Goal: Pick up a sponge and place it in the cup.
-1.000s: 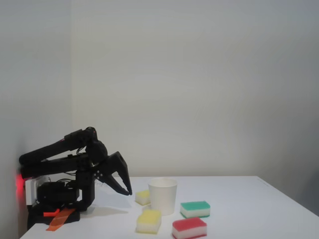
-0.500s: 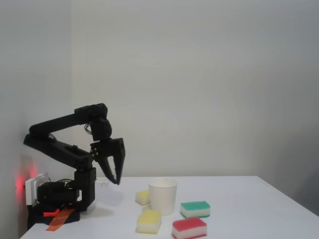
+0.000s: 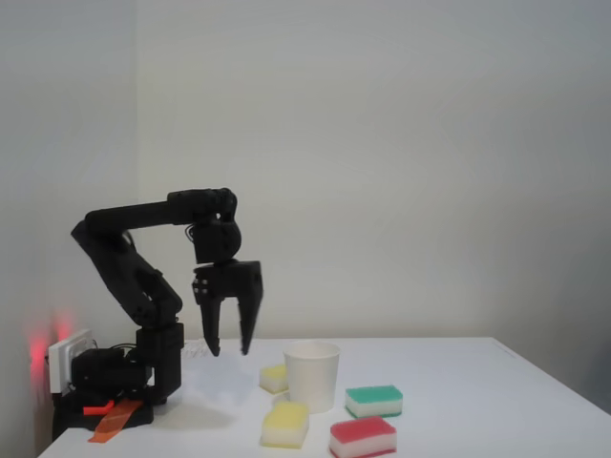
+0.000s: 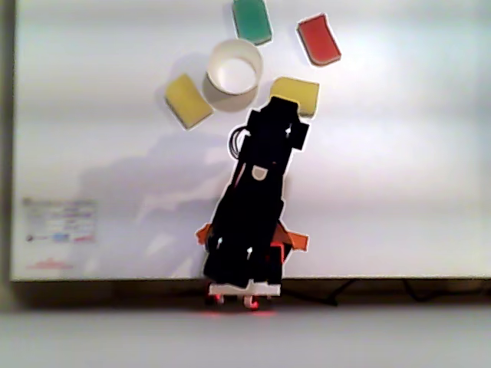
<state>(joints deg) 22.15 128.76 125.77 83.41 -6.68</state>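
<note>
Tool (image 3: 228, 351) hung above the bench (image 3: 458, 382), fingers spread and empty, pointing down. Sponge (image 3: 285, 424) lay near the bench's front edge in the fixed view, just beside the cup (image 3: 312, 375)

White table (image 3: 458, 382): cup (image 3: 312, 375), sponge (image 3: 286, 424), pale yellow sponge (image 3: 273, 378), green-topped sponge (image 3: 373, 401), red-topped sponge (image 3: 363, 436).

walls (image 3: 382, 143): plain pale grey, meeting in a corner at left | tabletop (image 3: 477, 401): white, matte | light: soft and even, red glow low at left edge (image 3: 38, 348) | label sheet (image 4: 61, 230): on the tabletop
</note>
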